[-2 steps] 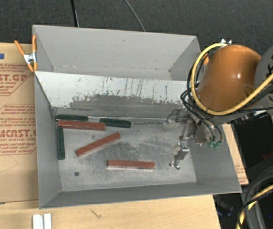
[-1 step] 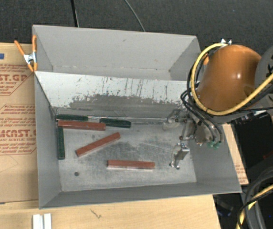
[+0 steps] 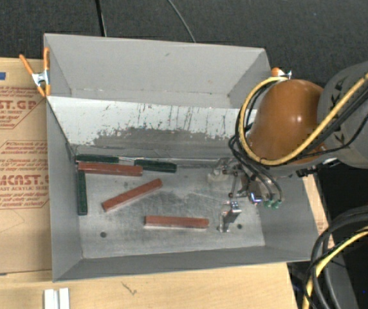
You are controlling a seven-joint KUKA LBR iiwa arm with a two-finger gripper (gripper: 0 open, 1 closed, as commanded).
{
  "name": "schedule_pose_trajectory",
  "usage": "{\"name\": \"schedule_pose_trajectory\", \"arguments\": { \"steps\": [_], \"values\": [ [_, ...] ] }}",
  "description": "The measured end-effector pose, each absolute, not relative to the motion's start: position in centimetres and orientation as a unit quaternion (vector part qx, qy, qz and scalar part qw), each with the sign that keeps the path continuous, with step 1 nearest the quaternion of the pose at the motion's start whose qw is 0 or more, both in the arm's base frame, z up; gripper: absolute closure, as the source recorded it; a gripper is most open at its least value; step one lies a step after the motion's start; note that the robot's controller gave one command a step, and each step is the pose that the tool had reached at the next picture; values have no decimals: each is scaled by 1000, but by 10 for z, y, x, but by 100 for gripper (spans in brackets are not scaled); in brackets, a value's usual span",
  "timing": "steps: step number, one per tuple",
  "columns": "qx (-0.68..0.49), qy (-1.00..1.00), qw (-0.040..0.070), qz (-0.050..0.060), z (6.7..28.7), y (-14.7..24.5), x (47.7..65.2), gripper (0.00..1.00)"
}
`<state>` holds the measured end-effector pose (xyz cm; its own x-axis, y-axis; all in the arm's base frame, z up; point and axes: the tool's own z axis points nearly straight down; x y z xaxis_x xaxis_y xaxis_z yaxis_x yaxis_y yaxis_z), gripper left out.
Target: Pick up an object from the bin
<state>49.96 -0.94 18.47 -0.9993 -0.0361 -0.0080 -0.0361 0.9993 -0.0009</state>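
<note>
Just beside tool (image 3: 229, 216): flat red-brown bar (image 3: 175, 222).

The rounded orange cover (image 3: 287, 118) on the arm's wrist and its looped cables hide the right wall and nearby floor of the grey metal bin (image 3: 62, 172). The arm is cut off at the right edge. The hand (image 3: 228, 217) is too small to make out in detail. A flat reddish-brown stick (image 3: 110, 168) overlaps dark green strips (image 3: 97, 159); one piece or two is unclear. A dark speck (image 3: 103, 235) is too small to name.
</note>
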Motion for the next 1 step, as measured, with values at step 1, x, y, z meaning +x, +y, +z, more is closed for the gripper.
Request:
{"name": "schedule_pose_trajectory", "arguments": {
  "steps": [1],
  "values": [
    [37,999,3,1,79,36,498,100]
  ]
}}
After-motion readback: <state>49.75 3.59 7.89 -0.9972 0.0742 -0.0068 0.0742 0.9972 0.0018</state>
